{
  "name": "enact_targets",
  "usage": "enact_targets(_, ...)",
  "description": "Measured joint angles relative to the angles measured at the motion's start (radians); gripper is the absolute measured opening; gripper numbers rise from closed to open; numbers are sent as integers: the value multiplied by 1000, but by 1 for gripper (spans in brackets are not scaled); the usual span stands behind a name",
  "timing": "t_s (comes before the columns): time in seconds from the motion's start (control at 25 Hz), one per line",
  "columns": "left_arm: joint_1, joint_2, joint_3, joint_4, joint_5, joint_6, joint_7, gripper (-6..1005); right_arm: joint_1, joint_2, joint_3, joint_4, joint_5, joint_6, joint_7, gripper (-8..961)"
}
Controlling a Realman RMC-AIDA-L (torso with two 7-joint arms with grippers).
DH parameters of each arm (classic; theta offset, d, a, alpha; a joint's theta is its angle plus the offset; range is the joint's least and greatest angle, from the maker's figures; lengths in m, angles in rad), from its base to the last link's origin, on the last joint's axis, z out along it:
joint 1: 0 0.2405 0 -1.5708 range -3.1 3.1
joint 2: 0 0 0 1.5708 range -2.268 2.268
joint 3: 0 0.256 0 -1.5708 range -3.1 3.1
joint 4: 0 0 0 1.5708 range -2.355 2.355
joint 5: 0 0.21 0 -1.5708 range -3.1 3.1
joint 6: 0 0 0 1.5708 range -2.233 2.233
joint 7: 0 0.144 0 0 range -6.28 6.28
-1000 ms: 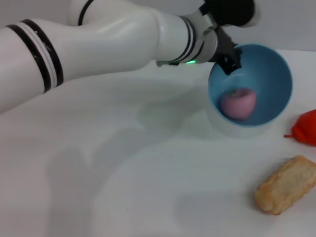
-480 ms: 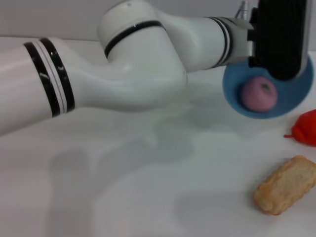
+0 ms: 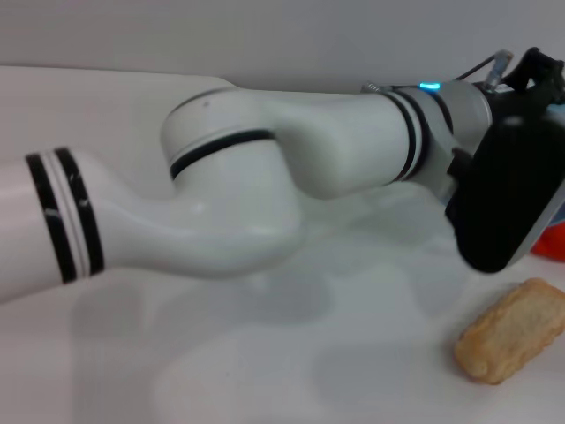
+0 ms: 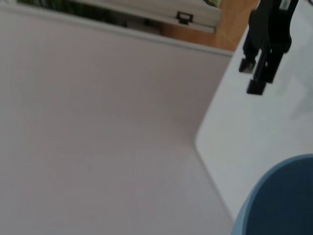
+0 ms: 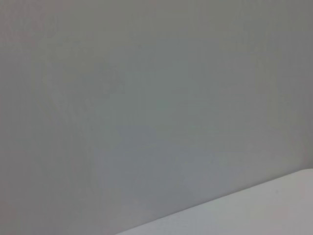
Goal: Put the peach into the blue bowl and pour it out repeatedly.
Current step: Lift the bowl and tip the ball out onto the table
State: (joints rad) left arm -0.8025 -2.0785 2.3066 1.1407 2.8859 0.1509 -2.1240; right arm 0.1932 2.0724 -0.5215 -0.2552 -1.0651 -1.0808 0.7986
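My left arm reaches across the white table to the far right. The black body of my left gripper (image 3: 506, 199) hangs there above the table and hides the blue bowl in the head view. The left wrist view shows the light-blue bowl's rim (image 4: 279, 198) close by, so the gripper holds the bowl tilted. The peach is hidden in every view. My right gripper (image 4: 254, 73) shows far off in the left wrist view, idle above the table's edge.
A beige bread-like piece (image 3: 512, 329) lies on the table (image 3: 265, 371) at the front right. A red item (image 3: 553, 244) pokes out at the right edge, just beyond the left gripper. A grey wall runs behind the table.
My left arm has lifted and turned the bowl, and the wrist has rolled over. The peach lay inside the bowl earlier; the gripper body now hides both.
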Motion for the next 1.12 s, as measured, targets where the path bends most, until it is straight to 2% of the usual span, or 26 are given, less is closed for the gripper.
enact_targets(0.2,62,0,12,-4,1,-149,204,-1,16,-2,0,13,0,0,0,675)
enact_targets(0.48,84,0,46,-55,1,-276,307,-1,34,-1,0,13,-1,33,-1,674)
enact_targets(0.8,109,0,48,-79,-17,-341,347,-1,42,0,0,18,-2,41,-1,674)
enact_targets(0.88,115,0,44,-78,-78,-343,336,-1,46,0,0,28,-2,41,-1,674)
enact_targets(0.96,116,0,34,-74,-203,-348,332,-1,50,-1,-2,37,-3,43,4,675)
enact_targets(1.12,102,0,-45,-94,-549,-354,330,-2,60,-7,-14,26,-62,53,104,675)
